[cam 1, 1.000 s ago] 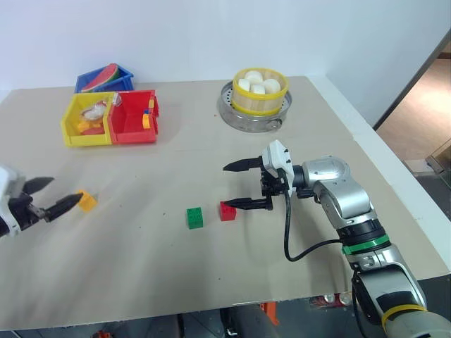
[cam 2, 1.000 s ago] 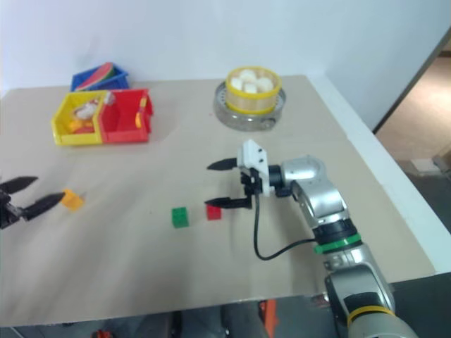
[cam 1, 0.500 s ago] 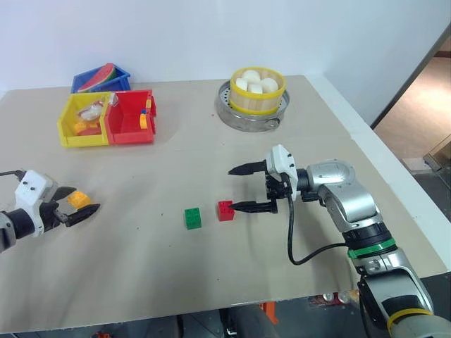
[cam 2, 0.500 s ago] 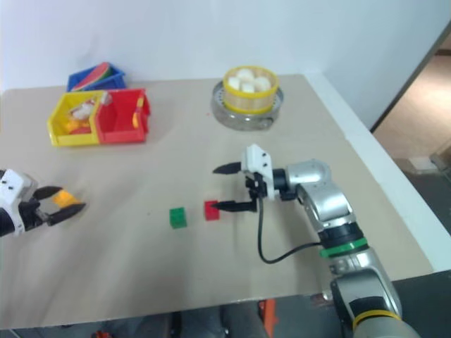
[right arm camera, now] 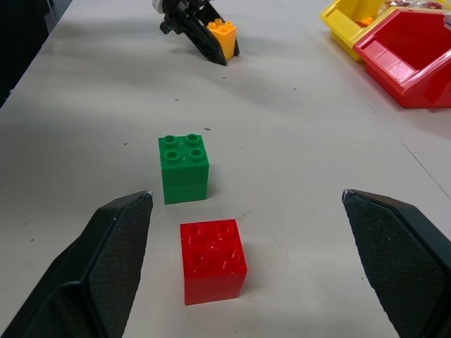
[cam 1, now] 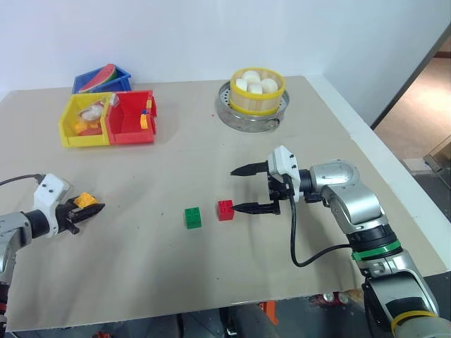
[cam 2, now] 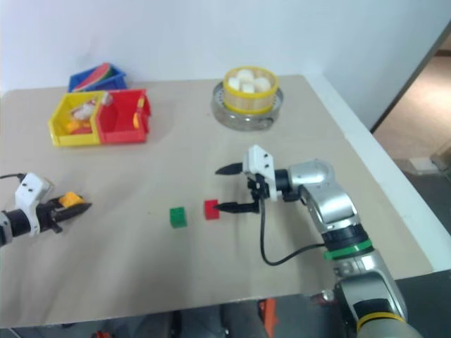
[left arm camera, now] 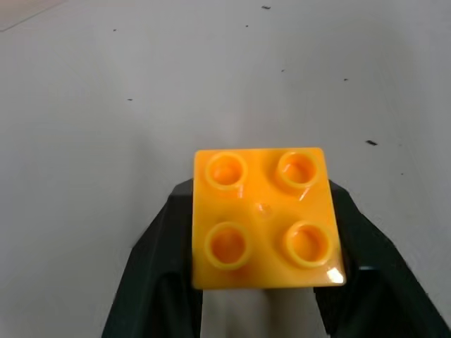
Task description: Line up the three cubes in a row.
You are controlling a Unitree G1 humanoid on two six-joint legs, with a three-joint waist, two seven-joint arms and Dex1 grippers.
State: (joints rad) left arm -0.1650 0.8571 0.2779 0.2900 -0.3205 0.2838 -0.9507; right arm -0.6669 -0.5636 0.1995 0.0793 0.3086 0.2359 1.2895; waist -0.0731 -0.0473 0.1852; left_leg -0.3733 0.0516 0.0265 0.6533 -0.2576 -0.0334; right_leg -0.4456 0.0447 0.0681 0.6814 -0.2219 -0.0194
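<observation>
1. The wide beige table (cam 1: 211,282) carries everything. The yellow plastic bin (cam 1: 86,120) and the red plastic bin (cam 1: 132,117) stand at the far left, well apart from the work, and the round steamer basket with white buns (cam 1: 258,90) stands at the far side. The carrying path needs no detour around them, I judge.
2. The right gripper (cam 1: 243,189) hangs just beside the small red studded plastic cube (cam 1: 225,210). Its jaws stand spread wide and hold nothing, with the lower finger near the cube. It is better to keep it from bumping the cube, I think.
3. The small green studded plastic cube (cam 1: 192,217) sits on the table just beside the red one, with a small gap. These two already give the line of the row.
4. The left gripper (cam 1: 88,210) is clenched on the small orange-yellow studded plastic cube (left arm camera: 262,217), far to the left of the other two. The black fingers (left arm camera: 158,246) press its two opposite sides and the studs face up.
5. The step in hand, as I judge, is to bring this cube to the row. A small lift first avoids dragging it. It should go down left of the green cube, on the same line, with a similar gap. The grip should loosen only when the cube rests flat.
</observation>
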